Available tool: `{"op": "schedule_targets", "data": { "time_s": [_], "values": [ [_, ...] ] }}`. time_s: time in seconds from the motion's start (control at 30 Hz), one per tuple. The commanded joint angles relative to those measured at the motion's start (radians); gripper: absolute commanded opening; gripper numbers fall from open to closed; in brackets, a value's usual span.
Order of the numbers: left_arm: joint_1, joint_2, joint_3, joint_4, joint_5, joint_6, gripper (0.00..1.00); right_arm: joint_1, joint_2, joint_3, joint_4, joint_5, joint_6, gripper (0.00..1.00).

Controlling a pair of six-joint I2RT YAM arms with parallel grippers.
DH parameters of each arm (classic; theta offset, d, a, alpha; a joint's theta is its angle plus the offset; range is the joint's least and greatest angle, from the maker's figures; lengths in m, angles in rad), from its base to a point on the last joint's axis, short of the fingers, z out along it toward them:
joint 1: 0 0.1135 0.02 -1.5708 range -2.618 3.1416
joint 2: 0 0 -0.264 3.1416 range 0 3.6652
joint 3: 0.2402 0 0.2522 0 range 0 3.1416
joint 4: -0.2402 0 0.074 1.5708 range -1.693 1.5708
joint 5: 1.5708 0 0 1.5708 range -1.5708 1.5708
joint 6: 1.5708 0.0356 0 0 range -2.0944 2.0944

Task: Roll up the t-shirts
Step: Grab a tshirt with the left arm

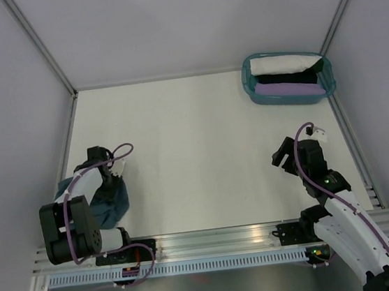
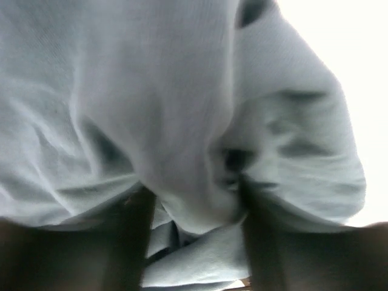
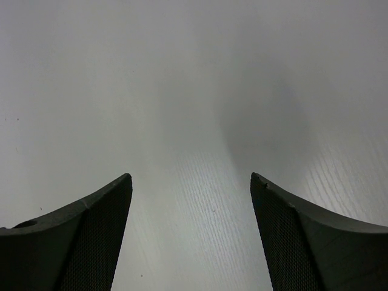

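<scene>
The blue t-shirt (image 1: 113,202) lies in a soft heap at the near left corner of the tabletop (image 1: 195,152). It is all bunched up, not flat and not rolled. The left hand (image 2: 193,200) is right in that heap. Up close, the cloth fills almost the whole view, and a thick fold bulges between the two dark fingers (image 2: 136,242). The cloth touches both of them, so the left hand looks closed on a fat bunch of the blue t-shirt. I think it holds the shirt this way to pull it out of the corner and lay it flat, because a crumpled shirt will not roll well.

The right hand (image 3: 190,177) waits near the right edge of the tabletop, well apart from the shirt. Its fingers stand wide, with only bare tabletop between them. It holds nothing. I think it stays out there, ready to help once the shirt is spread.

The basket (image 1: 250,86) sits at the far right corner. Inside it lie a white bundle (image 1: 283,63), a black bundle (image 1: 289,77) and a lilac bundle (image 1: 283,88), side by side. They look like shirts that are done and put away tidy.

I see no words, tags or brand marks on the shirt, the bundles or the basket.
</scene>
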Motion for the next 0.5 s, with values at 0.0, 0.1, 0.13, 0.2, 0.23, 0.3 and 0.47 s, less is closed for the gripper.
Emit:
{"op": "schedule_targets", "data": {
  "time_s": [0.0,0.1,0.13,0.2,0.23,0.3,0.47],
  "values": [
    [0.002,0.06,-0.027,0.057,0.017,0.014,0.21,-0.001,-0.008,0.027,0.019,0.006,-0.015,0.84],
    [0.0,0.002,-0.015,0.043,0.046,0.014,0.02,-0.001,-0.007,0.024,0.047,-0.004,-0.017,0.84],
    [0.0,-0.03,0.002,0.028,0.074,0.014,0.02,-0.001,-0.002,0.028,0.057,-0.014,-0.025,0.83],
    [-0.006,-0.107,0.092,-0.069,0.167,0.017,0.02,-0.001,0.015,0.047,0.076,-0.065,-0.058,0.81],
    [-0.009,-0.177,0.135,-0.114,0.292,0.007,0.02,0.001,0.044,0.071,0.097,-0.109,-0.066,0.78],
    [-0.039,-0.237,0.28,-0.209,0.384,-0.014,0.02,0.005,0.079,0.118,0.131,-0.161,-0.081,0.75],
    [-0.26,-0.271,0.624,-0.334,0.462,-0.121,0.02,0.192,0.249,0.25,0.294,-0.162,-0.12,0.7]
  ]
}}
